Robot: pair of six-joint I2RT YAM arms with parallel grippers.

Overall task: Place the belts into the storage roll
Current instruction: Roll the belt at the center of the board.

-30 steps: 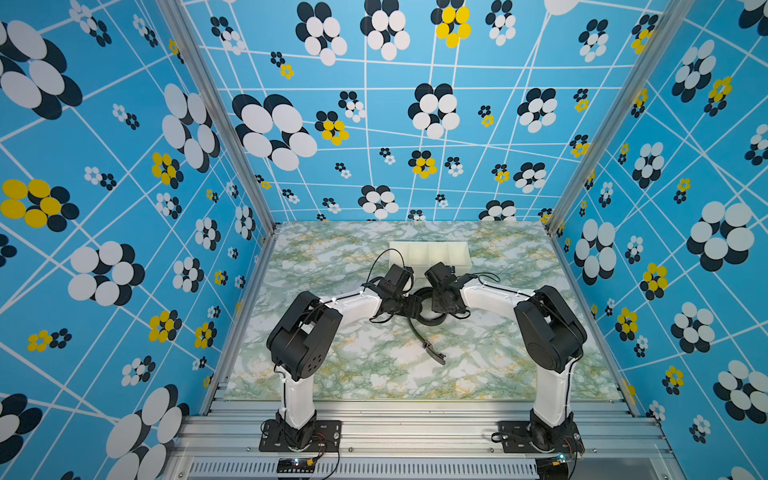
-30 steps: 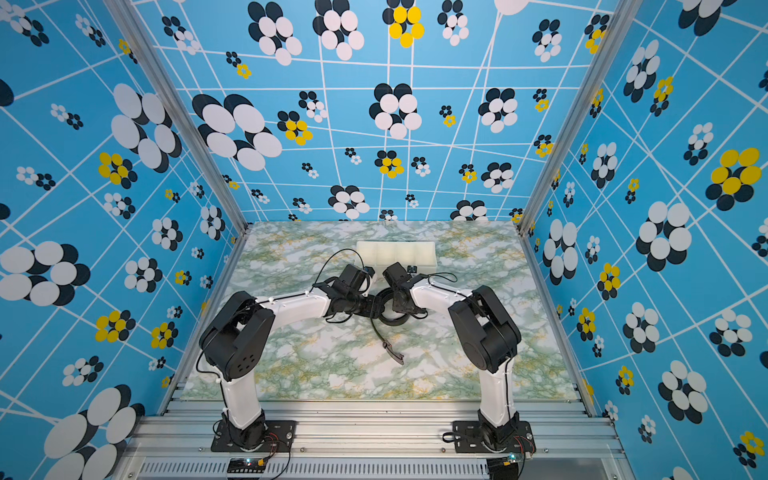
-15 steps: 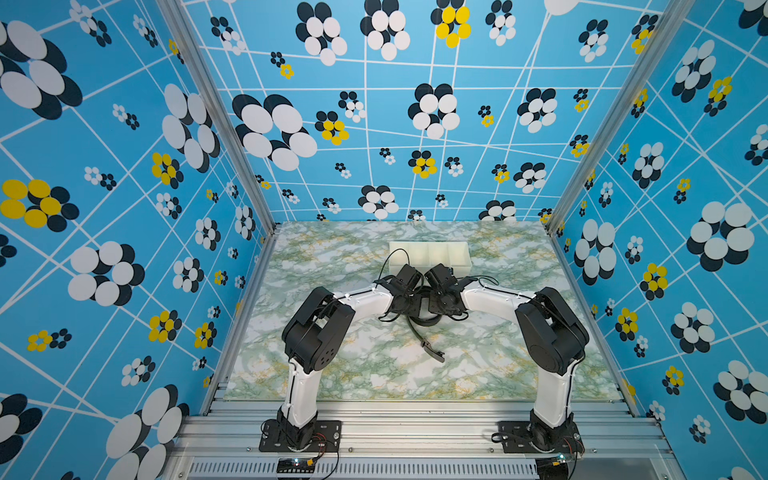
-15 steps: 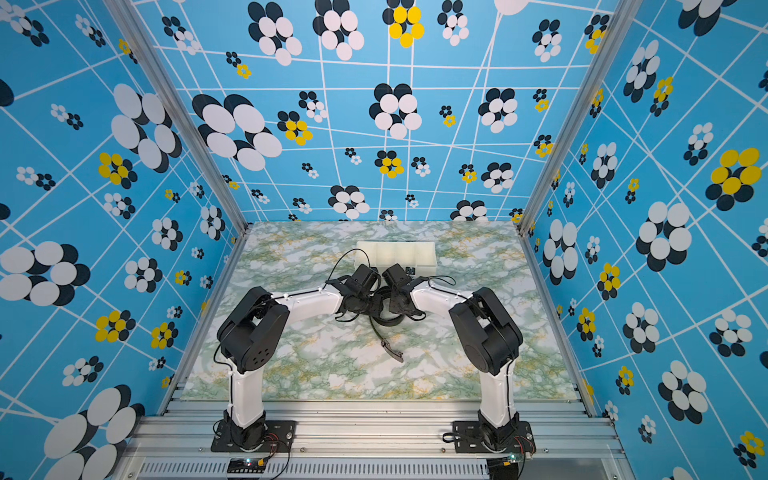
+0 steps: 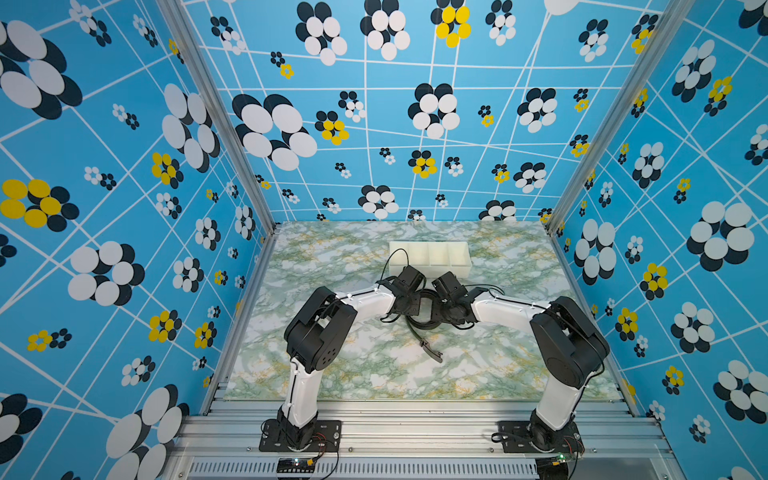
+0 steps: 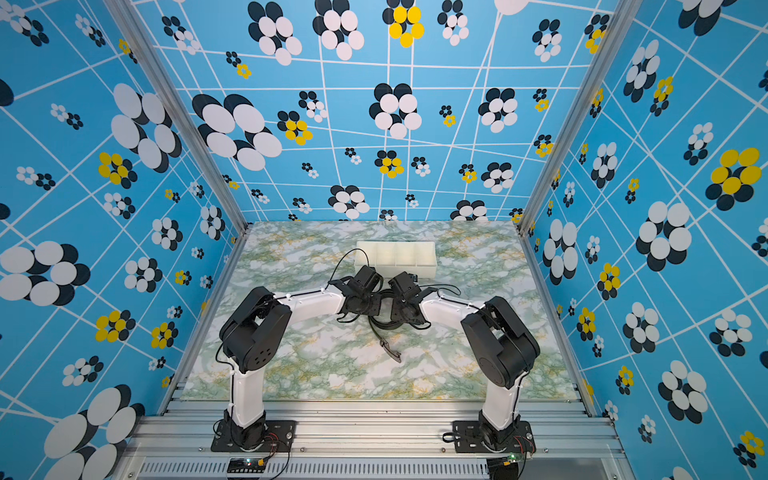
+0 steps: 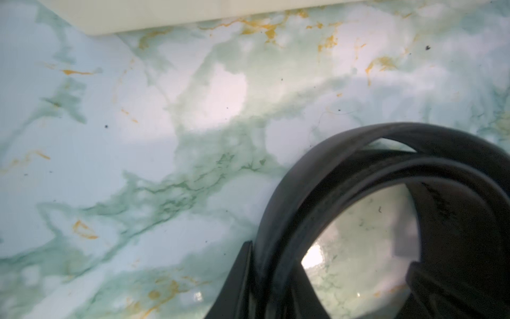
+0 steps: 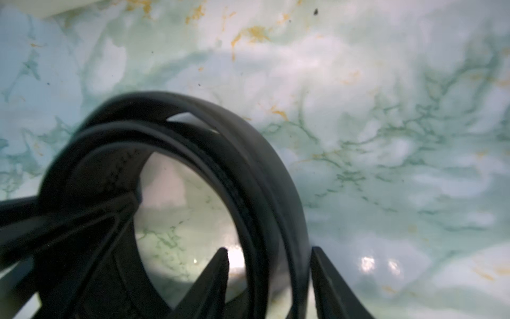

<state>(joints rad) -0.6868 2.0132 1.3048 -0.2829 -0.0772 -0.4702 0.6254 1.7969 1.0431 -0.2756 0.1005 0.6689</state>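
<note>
Your left tool (image 7: 273,262) clamps the coiled black leather-like belt (image 8: 193,124), your right tool (image 8: 270,250) stands apart astride it, and the white four-compartment plastic tray (image 5: 457,270) beyond both is empty, so the placing is not yet done.

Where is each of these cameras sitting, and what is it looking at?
Top views: one paired camera high at the near edge, looking down on table, tray, belt, left arm and right arm.
Left wrist: on that arm, facing down; left gripper hugs the coiled belt, tray beyond.
Right wrist: likewise; right gripper straddles the coil.
Shared: both wrists see the same coil.
</note>
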